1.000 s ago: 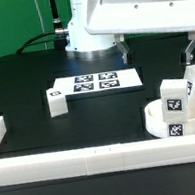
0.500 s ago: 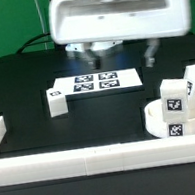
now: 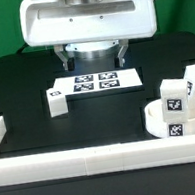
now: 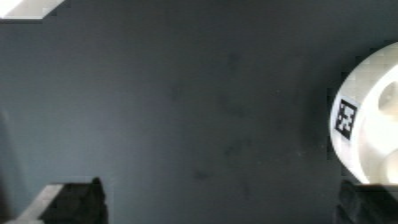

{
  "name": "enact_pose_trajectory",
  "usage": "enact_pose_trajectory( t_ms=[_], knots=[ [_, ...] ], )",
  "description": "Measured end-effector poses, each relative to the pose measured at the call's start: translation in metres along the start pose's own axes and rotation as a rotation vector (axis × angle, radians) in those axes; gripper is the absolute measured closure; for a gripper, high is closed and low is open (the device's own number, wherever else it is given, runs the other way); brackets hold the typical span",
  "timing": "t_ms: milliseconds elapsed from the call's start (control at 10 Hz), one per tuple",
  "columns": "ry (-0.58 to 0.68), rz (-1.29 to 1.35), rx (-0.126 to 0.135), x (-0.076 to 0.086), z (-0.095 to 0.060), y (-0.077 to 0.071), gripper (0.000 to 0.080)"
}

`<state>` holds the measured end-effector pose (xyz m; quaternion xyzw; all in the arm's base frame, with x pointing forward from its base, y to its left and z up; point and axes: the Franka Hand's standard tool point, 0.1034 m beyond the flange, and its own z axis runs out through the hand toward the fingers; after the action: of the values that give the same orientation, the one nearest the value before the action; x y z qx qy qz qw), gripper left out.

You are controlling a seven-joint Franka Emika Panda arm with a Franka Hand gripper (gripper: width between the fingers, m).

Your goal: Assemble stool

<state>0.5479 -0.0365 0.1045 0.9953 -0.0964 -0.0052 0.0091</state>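
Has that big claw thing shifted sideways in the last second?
Yes. The gripper has slid toward the exterior view's left, ending in line with the marker board.

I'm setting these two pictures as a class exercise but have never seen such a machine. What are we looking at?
It is a robot arm building a small stool. One picture comes from a camera off the arm; the other from a camera on its wrist. The claw hangs open above the black table, holding nothing. On the table lie a flat marker board, one loose stool leg, and, at the exterior view's right, the round seat with more legs standing in it. White bars edge the table.
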Motion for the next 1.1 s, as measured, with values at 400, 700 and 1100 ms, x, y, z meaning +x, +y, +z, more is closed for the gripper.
enact_pose_trajectory(
  t_ms=[400,700,1100],
  knots=[
    [-0.097,-0.032,0.055,-0.023,0.022,0.048,0.0151],
    [-0.118,-0.054,0.060,-0.027,0.028,0.074,0.0151],
    [-0.159,-0.060,0.069,-0.034,0.029,0.072,0.0151]
  ],
)
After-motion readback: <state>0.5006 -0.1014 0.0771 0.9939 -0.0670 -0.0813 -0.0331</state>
